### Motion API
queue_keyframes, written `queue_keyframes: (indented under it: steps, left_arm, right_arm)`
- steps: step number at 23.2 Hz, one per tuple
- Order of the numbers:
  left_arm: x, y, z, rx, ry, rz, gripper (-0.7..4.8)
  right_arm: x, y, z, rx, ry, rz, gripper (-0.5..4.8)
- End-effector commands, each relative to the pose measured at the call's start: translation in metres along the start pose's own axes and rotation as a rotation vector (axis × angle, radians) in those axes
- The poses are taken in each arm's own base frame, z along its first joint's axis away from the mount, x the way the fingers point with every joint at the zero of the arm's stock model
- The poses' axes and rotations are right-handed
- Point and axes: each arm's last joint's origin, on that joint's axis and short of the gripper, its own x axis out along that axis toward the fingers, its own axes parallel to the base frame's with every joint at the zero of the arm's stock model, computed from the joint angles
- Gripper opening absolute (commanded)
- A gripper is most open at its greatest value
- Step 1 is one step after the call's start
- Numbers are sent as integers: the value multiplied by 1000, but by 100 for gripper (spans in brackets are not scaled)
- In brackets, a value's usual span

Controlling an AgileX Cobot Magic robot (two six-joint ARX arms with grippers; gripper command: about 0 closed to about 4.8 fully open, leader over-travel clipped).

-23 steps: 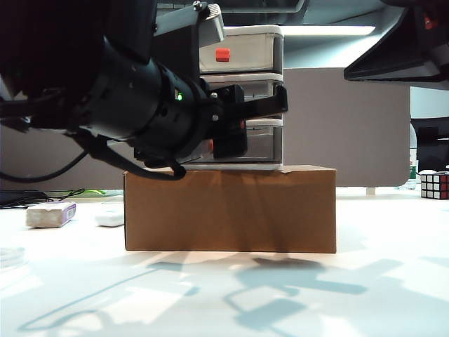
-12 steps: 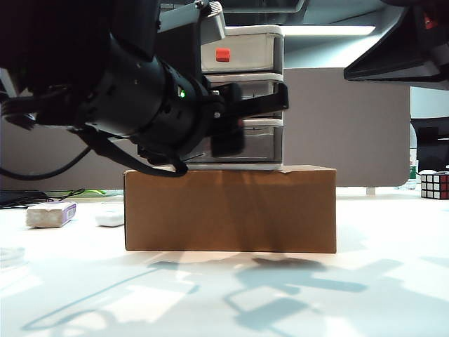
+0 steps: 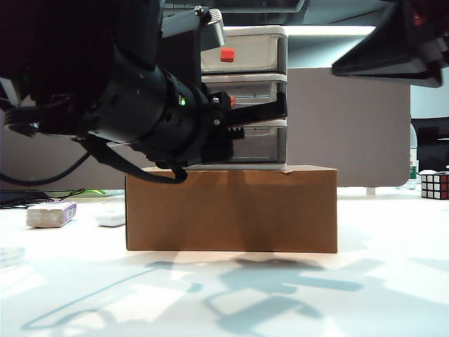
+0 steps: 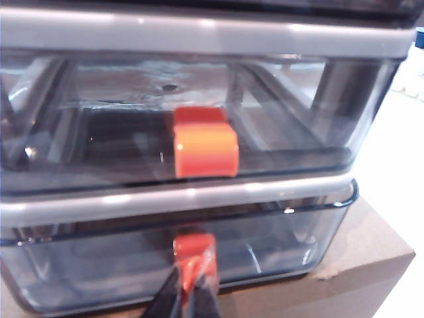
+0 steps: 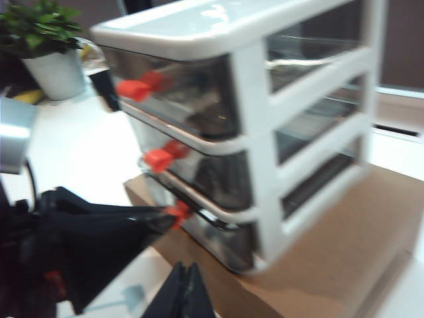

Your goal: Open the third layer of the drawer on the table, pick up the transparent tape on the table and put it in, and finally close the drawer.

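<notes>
Exterior view hid most of the drawer (image 3: 261, 98) behind the left end effector (image 4: 191, 291), clenched on the third layer's (image 4: 285, 242) red-orange handle (image 4: 193, 250); right end effector (image 5: 185, 291) hung clenched nearby, empty.

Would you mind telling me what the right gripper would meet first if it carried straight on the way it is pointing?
Probably the drawer: the shut right gripper points toward its upper trays, above the cardboard box. Depth is unclear.

The table (image 3: 365, 295) bears a cardboard box (image 3: 231, 209), wrapped block (image 3: 50, 213) and Rubik's cube (image 3: 434, 185).
</notes>
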Motion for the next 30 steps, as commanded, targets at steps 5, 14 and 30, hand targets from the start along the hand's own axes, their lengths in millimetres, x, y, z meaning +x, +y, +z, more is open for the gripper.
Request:
queue_keyframes:
  steps: [5, 14, 30]
  left_arm:
    - [-6, -10, -2, 8, 6, -44, -6]
    - [-18, -23, -4, 22, 7, -56, -6]
    - [-21, -25, -3, 9, -9, -33, 167]
  right_arm:
    - [23, 5, 8, -24, -71, 79, -5]
    - [67, -4, 24, -9, -20, 74, -5]
    - [79, -6, 23, -2, 14, 135, -5]
